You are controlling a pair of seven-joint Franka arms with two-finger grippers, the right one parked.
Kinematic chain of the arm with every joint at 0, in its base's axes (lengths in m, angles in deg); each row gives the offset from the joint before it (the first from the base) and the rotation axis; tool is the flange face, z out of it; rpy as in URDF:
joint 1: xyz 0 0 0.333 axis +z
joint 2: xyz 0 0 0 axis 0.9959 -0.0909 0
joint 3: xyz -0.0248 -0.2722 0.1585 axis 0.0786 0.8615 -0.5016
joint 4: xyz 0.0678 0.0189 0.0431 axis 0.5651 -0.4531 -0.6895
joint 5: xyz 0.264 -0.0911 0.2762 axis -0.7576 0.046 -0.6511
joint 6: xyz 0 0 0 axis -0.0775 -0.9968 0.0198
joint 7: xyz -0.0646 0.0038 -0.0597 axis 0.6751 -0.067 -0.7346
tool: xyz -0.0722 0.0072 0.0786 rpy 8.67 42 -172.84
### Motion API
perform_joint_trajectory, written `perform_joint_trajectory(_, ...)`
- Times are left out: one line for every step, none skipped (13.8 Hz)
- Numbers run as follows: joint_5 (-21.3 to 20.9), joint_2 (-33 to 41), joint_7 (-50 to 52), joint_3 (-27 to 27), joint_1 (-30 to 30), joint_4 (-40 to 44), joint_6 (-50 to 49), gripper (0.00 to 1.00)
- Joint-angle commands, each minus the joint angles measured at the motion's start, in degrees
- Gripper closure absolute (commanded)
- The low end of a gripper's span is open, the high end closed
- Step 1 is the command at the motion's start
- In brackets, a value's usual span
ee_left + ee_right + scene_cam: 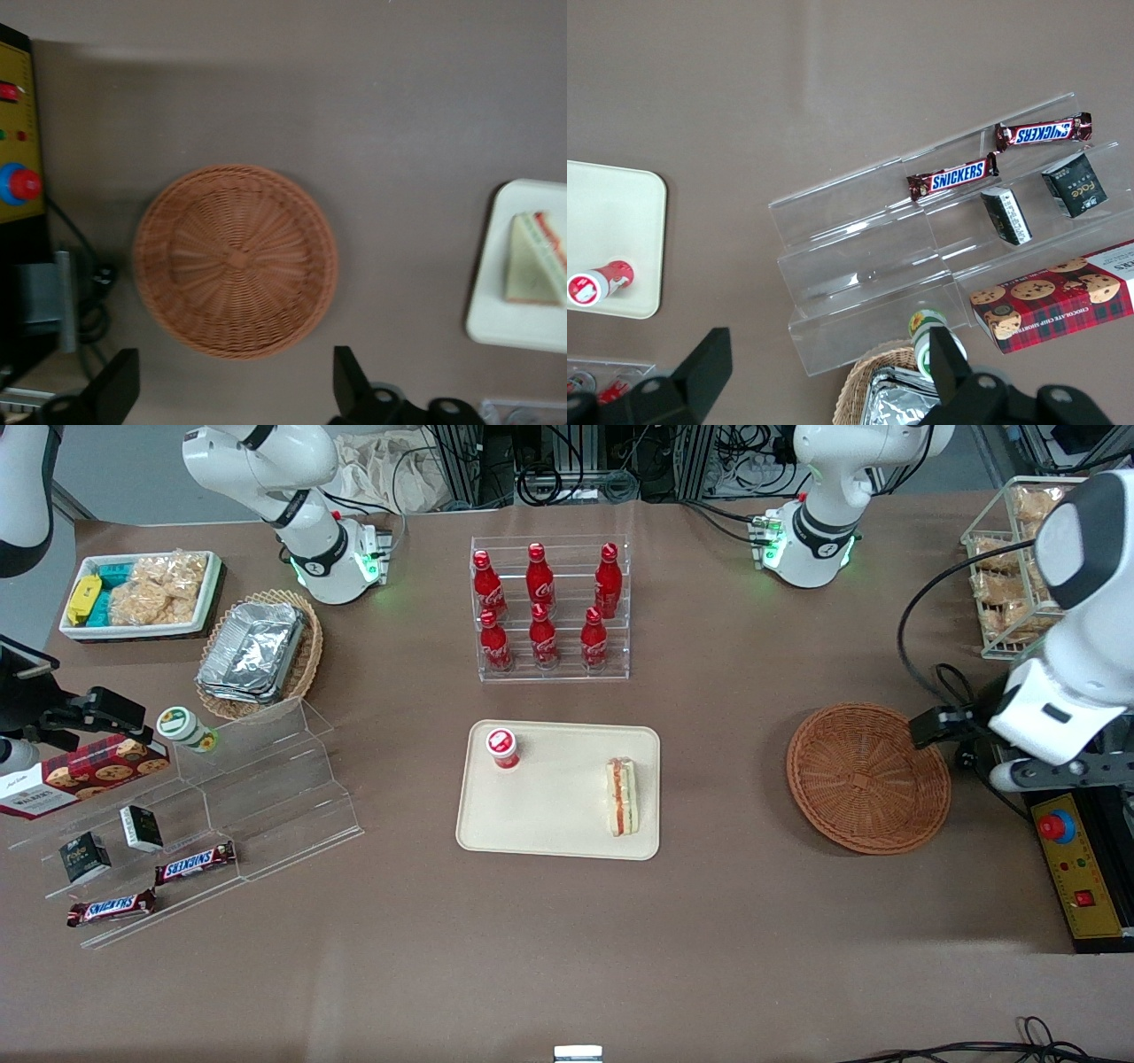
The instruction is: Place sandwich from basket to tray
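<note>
The sandwich (623, 797) lies on the cream tray (558, 815), at the tray's end nearer the working arm. It also shows in the left wrist view (536, 261) on the tray's corner (523, 328). The round reddish-brown basket (868, 778) holds nothing and sits beside the tray toward the working arm's end of the table. The wrist view looks straight down on the basket (235, 261). My left gripper (941, 726) hovers high above the basket's rim, on the side farther from the front camera. Its gripper (235, 390) is open and holds nothing.
A small red-capped bottle (503, 748) lies on the tray. A clear rack of cola bottles (549, 607) stands farther from the front camera than the tray. A yellow emergency-stop box (1076, 868) and cables lie beside the basket. A wire basket of snacks (1010, 558) stands near the working arm's base.
</note>
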Motion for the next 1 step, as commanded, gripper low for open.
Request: perform_joint_trajectory(0.0, -1.2, -8.5, -1.9, -1.5, 3.2, -3.5, 0.0)
